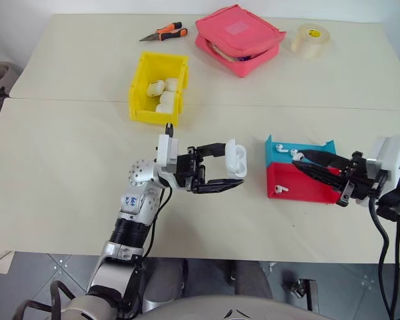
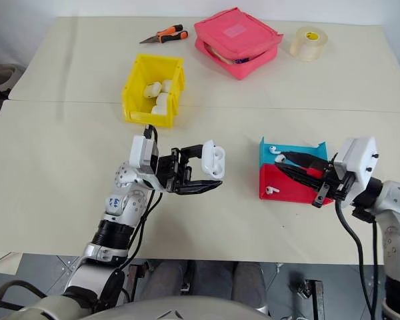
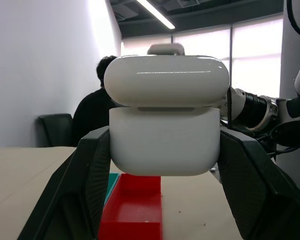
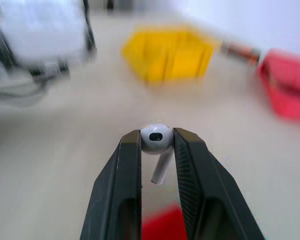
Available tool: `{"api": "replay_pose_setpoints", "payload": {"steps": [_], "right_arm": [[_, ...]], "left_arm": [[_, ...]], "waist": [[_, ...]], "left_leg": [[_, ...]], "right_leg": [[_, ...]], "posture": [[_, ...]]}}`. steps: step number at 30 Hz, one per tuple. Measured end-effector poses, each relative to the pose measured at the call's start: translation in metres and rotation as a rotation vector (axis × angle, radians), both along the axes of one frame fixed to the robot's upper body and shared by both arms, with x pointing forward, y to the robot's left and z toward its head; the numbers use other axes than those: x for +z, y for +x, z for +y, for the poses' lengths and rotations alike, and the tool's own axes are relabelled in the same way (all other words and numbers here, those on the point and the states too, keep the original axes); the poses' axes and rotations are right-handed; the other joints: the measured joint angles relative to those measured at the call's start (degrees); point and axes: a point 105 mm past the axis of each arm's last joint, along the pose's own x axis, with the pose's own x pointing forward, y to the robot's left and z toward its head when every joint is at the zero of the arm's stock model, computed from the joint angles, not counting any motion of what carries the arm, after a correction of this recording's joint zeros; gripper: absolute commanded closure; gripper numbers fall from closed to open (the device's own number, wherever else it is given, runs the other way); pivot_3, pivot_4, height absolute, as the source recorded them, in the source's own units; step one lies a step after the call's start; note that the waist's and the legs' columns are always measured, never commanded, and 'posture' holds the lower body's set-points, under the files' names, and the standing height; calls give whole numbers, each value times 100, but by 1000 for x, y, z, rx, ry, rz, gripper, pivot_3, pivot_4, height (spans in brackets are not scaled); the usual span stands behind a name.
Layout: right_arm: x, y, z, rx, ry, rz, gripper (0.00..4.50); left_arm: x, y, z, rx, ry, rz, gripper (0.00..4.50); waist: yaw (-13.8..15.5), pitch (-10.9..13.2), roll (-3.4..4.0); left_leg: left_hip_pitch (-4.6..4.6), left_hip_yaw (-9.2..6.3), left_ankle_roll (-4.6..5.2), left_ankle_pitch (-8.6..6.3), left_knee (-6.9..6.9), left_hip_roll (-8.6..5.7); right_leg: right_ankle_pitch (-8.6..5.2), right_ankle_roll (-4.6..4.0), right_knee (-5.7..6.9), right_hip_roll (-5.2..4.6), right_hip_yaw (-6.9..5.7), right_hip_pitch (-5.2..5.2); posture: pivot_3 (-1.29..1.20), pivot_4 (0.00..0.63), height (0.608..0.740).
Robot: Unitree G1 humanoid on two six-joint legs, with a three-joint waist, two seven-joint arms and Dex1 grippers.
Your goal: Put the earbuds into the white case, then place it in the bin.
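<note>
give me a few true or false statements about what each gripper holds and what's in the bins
1. The left gripper holds a white case with its lid open. True.
2. The right gripper is empty. False: it pinches an earbud between its fingers.
3. The yellow bin holds several white cases. True.
4. The held case rests on the table. False: it is held up in the air above it.
5. An earbud lies in the red tray. True: one lies in it, and one more lies in the blue tray behind.
6. The orange-handled pliers lie inside the yellow bin. False: they lie on the table beyond it.
</note>
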Motion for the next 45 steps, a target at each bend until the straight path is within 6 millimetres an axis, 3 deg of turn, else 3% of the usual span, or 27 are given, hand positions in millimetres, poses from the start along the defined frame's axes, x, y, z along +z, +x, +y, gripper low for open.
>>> {"api": "replay_pose_setpoints", "payload": {"steps": [6, 12, 17, 45], "right_arm": [[13, -3, 54, 128, 141, -62, 3917], [23, -2, 79, 196, 208, -98, 3917], [28, 0, 84, 198, 241, -107, 3917], [3, 9, 76, 119, 393, -31, 3917]], "left_arm": [[3, 1, -4, -17, -1, 15, 1700], [0, 2, -4, -36, 22, 62, 1700], [0, 2, -5, -38, 21, 72, 1700], [3, 4, -7, -16, -1, 83, 1700]], "waist": [[-3, -1, 1], [8, -1, 1], [-7, -1, 1], [-10, -1, 1]], "left_leg": [[1, -1, 0, 0, -1, -2], [0, -3, 0, 0, -1, -6], [1, -2, 0, 0, -3, -4], [2, 3, 0, 0, -6, -4]], "right_leg": [[0, 0, 2, 1, 3, -3], [0, 0, 2, -1, 2, -2], [0, -1, 3, 1, 2, -3], [0, -1, 3, 1, 5, -4]], "posture": [[0, 150, 740], [0, 150, 740], [0, 150, 740], [0, 150, 740]]}}
